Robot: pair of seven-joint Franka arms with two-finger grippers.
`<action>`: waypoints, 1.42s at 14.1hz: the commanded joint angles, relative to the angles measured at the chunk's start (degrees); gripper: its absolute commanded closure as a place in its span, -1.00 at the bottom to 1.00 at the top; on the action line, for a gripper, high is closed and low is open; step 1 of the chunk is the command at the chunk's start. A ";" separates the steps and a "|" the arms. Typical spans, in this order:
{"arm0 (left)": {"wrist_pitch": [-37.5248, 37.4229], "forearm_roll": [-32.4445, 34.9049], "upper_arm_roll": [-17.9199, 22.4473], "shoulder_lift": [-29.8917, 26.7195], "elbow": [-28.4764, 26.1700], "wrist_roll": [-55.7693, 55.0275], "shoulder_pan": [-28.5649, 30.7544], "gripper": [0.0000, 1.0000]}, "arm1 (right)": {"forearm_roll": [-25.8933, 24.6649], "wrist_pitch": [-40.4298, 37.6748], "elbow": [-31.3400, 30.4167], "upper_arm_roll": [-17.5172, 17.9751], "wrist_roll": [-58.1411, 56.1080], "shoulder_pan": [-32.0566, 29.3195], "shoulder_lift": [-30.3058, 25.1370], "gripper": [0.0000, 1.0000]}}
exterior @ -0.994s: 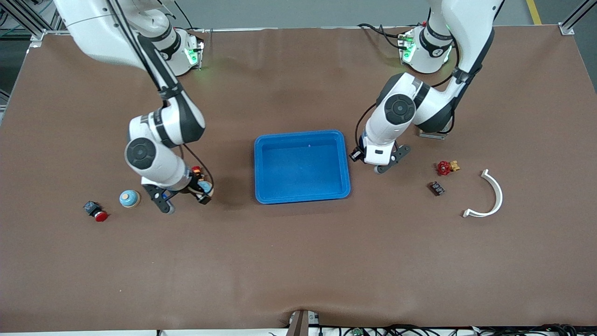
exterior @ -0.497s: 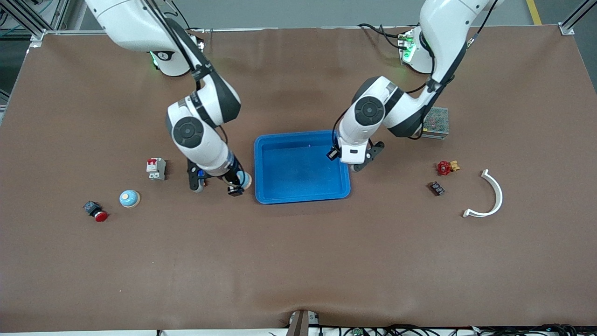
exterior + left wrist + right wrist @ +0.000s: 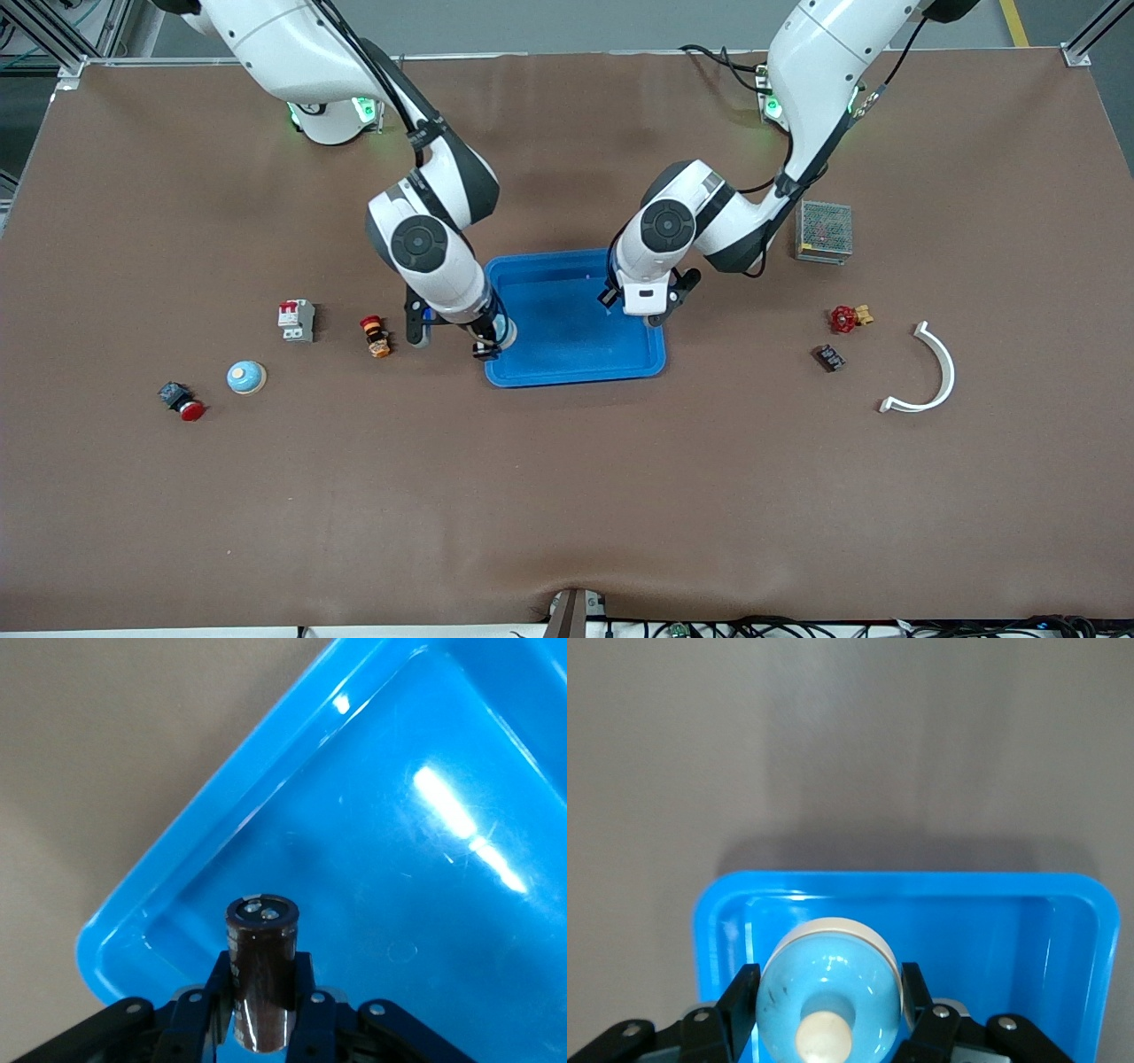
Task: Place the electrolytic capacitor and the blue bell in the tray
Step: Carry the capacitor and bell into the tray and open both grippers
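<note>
Bright-blue plastic, the tray (image 3: 574, 354) sits at the table's centre with both Franka arms bent down over it. The left gripper (image 3: 264, 1028), reaching from its base at the tray's 1 o'clock, hangs over the tray's end toward the left arm, its fingers clamped on one dark electrolytic capacitor (image 3: 262, 979) held upright, terminals showing on top. The right gripper (image 3: 826, 1020), coming from 11 o'clock, hovers over the tray's opposite rim, jaws grasping one blue bell (image 3: 828, 997) with a cream knob.

Toward the right arm's end of the table lie four loose parts: an orange-and-red part (image 3: 376, 335) at the tray's 9 o'clock, a white breaker (image 3: 297, 319) with red switches, a second blue bell (image 3: 246, 377), and a red-capped push button (image 3: 182, 400).

Toward the left arm's end are four more: a metal mesh box (image 3: 824, 230) at 2 o'clock, a red valve (image 3: 846, 317), a small dark component (image 3: 830, 357), and a white curved bracket (image 3: 928, 372).
</note>
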 commanded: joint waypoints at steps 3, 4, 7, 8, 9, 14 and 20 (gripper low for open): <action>-0.15 0.53 0.53 3.96 3.40 -1.11 -0.63 0.65 | -6.24 0.13 7.68 -0.87 8.52 3.79 8.92 1.00; -0.15 0.53 0.53 4.14 3.49 -1.11 -0.63 0.34 | -6.51 0.13 8.73 -0.87 9.23 4.23 10.07 1.00; -0.15 0.53 0.53 3.27 3.67 -1.02 -0.55 -1.00 | -6.60 0.65 9.88 -0.87 9.85 4.68 11.57 1.00; -0.32 0.53 0.53 2.74 4.28 -0.93 -0.29 -1.00 | -6.60 0.74 9.88 -0.87 9.85 4.68 11.66 1.00; -1.02 0.62 0.53 2.30 5.07 -0.76 0.24 -1.00 | -6.60 0.74 9.80 -0.87 9.85 4.68 11.66 1.00; -11.54 2.37 0.62 -2.53 10.07 3.10 5.50 -1.00 | -10.46 -0.22 10.15 -0.70 8.37 4.15 11.05 -1.00; -21.49 8.42 0.53 -5.08 9.39 12.67 15.78 -1.00 | -6.69 -19.62 10.67 1.85 -29.38 -4.01 3.42 -1.00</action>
